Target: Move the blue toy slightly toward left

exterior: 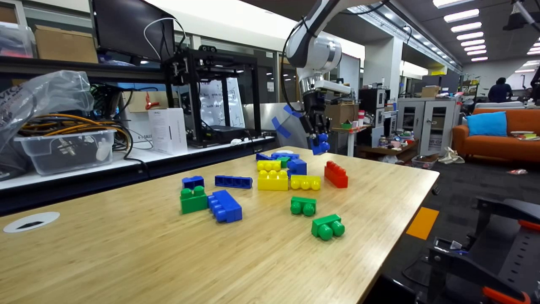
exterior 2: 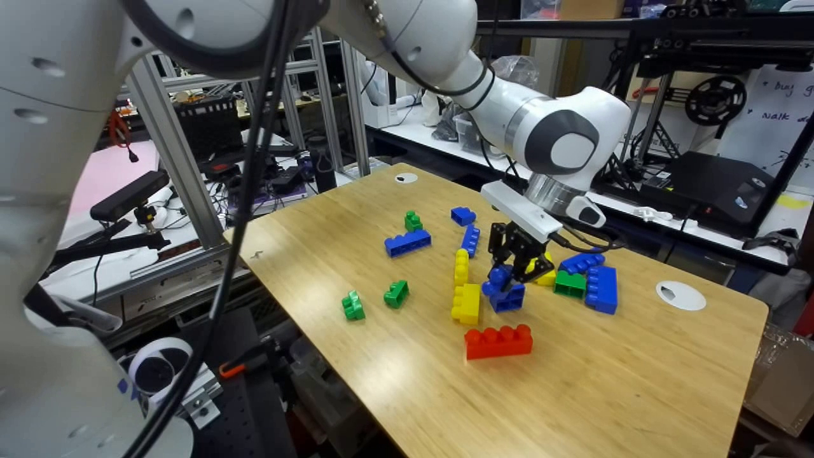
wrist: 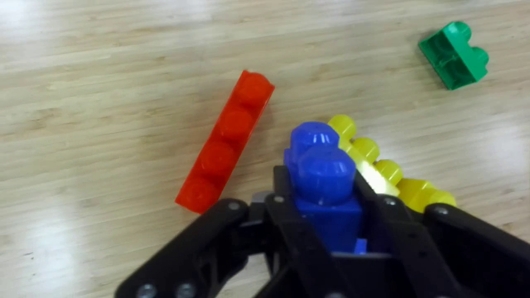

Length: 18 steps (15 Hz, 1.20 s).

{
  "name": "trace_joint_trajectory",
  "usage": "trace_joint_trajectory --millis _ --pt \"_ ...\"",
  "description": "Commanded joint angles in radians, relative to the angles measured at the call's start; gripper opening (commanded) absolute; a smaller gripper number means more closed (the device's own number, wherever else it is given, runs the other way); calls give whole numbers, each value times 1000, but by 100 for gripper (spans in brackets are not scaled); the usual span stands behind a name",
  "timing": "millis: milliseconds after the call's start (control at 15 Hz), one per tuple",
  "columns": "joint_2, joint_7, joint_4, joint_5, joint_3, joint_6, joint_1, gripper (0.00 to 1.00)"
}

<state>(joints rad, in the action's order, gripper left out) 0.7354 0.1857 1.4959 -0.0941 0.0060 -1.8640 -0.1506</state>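
Observation:
My gripper (wrist: 321, 182) is shut on the blue toy (wrist: 327, 178), a chunky mid-blue brick whose round studs stick out past the fingertips in the wrist view. In an exterior view the gripper (exterior: 319, 133) holds the blue toy (exterior: 320, 146) above the far part of the wooden table. In an exterior view the gripper (exterior 2: 505, 275) and the blue toy (exterior 2: 498, 280) overlap another blue brick (exterior 2: 507, 301), so their edges are hard to separate there. That other blue brick (exterior: 298, 167) lies on the table behind the yellow bricks.
A red brick (exterior 2: 499, 342) lies near the gripper, with yellow bricks (exterior 2: 467, 304) beside it. A green brick (exterior 2: 570, 284) and a blue brick (exterior 2: 601, 290) lie on its far side. Small green bricks (exterior: 303, 206) and a long dark-blue bar (exterior: 233, 181) lie further off.

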Motion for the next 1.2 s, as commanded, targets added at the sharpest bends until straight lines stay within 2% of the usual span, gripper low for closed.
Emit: trace_joint_trajectory --millis 0,267,533,733,1133 --pt "143 -58 -202 -24 -8 74 -7 11" --pt "273 -122 -377 -21 -9 148 -6 11" --pt "367 -171 -542 -11 -11 349 -1 11" --pt "418 -189 -635 -10 -11 452 -1 11" --pt "518 -194 -775 -2 -15 536 -6 11"
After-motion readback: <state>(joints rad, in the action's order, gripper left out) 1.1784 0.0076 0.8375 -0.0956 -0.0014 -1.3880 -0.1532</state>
